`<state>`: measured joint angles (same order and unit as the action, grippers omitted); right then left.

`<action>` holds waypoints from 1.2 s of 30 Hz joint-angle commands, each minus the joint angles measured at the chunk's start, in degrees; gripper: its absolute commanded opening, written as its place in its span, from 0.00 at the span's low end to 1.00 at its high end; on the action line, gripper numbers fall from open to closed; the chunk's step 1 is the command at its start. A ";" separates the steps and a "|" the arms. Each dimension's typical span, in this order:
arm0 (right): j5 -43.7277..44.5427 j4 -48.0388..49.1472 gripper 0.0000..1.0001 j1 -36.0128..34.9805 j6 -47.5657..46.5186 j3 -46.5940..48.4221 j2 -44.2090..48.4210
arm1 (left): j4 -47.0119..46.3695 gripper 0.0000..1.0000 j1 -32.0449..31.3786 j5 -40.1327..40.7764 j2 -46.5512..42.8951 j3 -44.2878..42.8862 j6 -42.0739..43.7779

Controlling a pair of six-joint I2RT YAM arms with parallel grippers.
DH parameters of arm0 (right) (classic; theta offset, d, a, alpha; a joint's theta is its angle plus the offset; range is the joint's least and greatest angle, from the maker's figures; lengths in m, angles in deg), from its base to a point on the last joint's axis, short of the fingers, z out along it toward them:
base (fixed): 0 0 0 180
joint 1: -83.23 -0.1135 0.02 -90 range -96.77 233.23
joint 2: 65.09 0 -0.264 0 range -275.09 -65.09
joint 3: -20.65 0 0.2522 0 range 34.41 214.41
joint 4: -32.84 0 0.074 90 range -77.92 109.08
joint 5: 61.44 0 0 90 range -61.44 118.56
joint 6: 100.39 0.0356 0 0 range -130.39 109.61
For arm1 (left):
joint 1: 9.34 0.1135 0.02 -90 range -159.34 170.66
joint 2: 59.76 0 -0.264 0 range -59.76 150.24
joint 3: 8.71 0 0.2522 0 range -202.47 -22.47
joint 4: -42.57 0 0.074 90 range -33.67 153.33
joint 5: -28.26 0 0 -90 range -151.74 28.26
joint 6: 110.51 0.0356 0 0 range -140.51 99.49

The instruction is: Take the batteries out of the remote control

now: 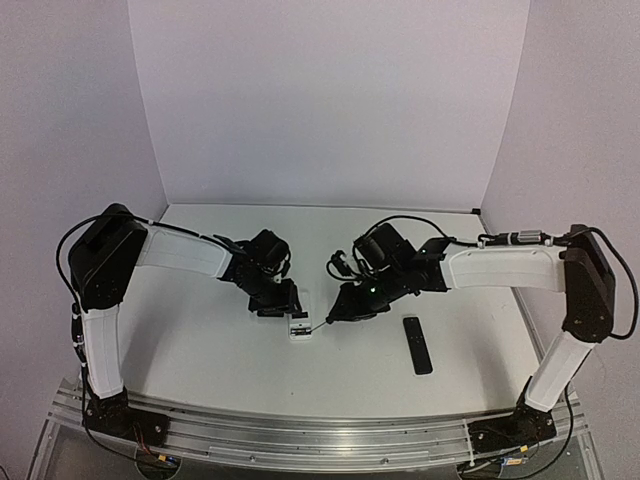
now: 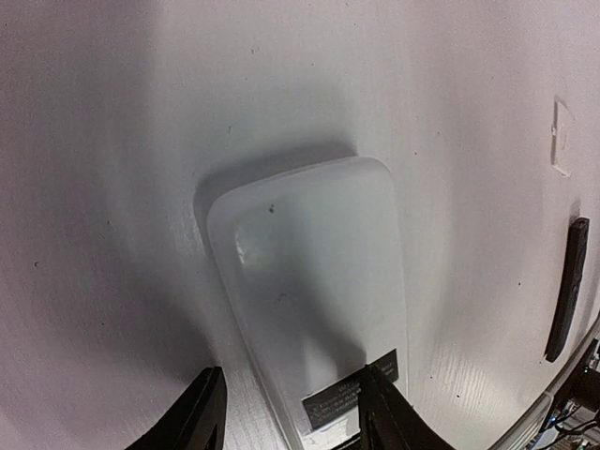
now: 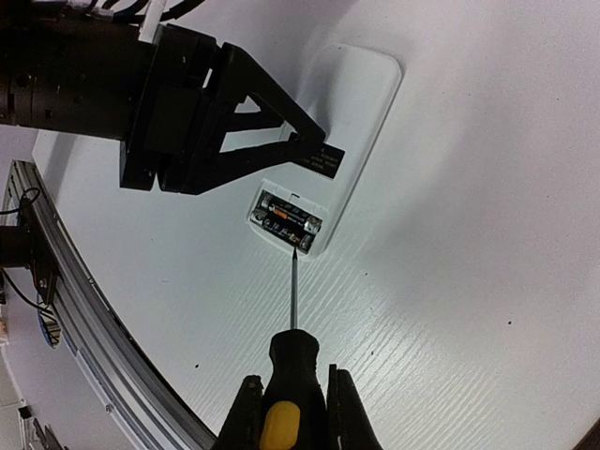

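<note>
1. The white table (image 1: 200, 340) carries both arms, which reach inward and meet near its middle.
2. The left arm (image 1: 185, 252) angles down from the left. The right arm (image 1: 500, 268) comes in from the right, its wrist low over the table.
3. The left gripper (image 2: 292, 427) stands at the labelled end of the remote control (image 2: 309, 281) with its fingers (image 2: 197, 417) set apart. One tip is over the dark label (image 2: 328, 403) and the other is off the remote's edge, above the table. Whether it presses down cannot be told.
4. The right gripper (image 3: 291, 412) is closed narrowly around the handle of the screwdriver (image 3: 286, 361).
5. The white remote lies flat on the table between the two grippers, plain back upward, its near end uncovered.
6. A slim black remote (image 1: 417, 345) lies on the table to the right, well apart from the white one.
7. The black-and-yellow screwdriver points its thin shaft at the uncovered end, the tip at the edge of the opening.
8. The batteries (image 3: 289, 220), two small cells side by side, sit inside that uncovered end of the remote.
</note>
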<state>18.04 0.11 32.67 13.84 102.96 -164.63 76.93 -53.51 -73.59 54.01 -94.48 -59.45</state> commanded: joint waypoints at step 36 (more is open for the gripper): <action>8.70 -9.43 0.00 -2.65 -14.85 7.68 -4.53 | 5.65 0.45 -1.21 -0.02 2.90 -0.45 1.49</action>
<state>21.07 -3.71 31.17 4.23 107.01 -167.49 77.37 -53.83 -73.71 54.03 -94.48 -58.23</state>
